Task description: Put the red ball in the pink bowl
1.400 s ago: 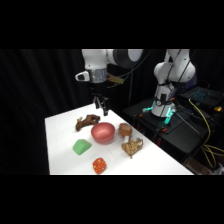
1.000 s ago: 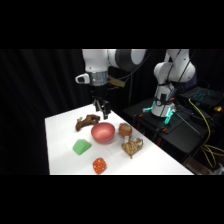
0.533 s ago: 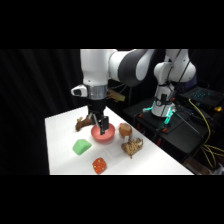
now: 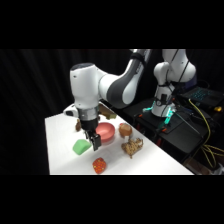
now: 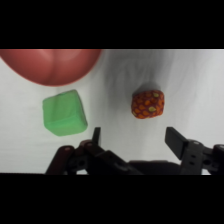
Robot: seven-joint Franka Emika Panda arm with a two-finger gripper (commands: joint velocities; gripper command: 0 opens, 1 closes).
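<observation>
Ahead of the gripper's [image 5: 134,139] wide-open jaws sits the red ball [image 5: 148,104] on bare table [image 5: 195,85]; green block [image 5: 64,113] and pink bowl [image 5: 50,65] lie off to one side.

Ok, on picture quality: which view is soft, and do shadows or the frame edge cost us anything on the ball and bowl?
Side view: soft overall, black backdrop; the red ball is a small blob near the table's front edge. Wrist view: clearer, the ball's speckles show, with a soft shadow beside it; the pink bowl is cut off by the picture's top; the open gripper stays dark.

Arm reaches down, gripper [image 5: 134,140] spread wide.
</observation>
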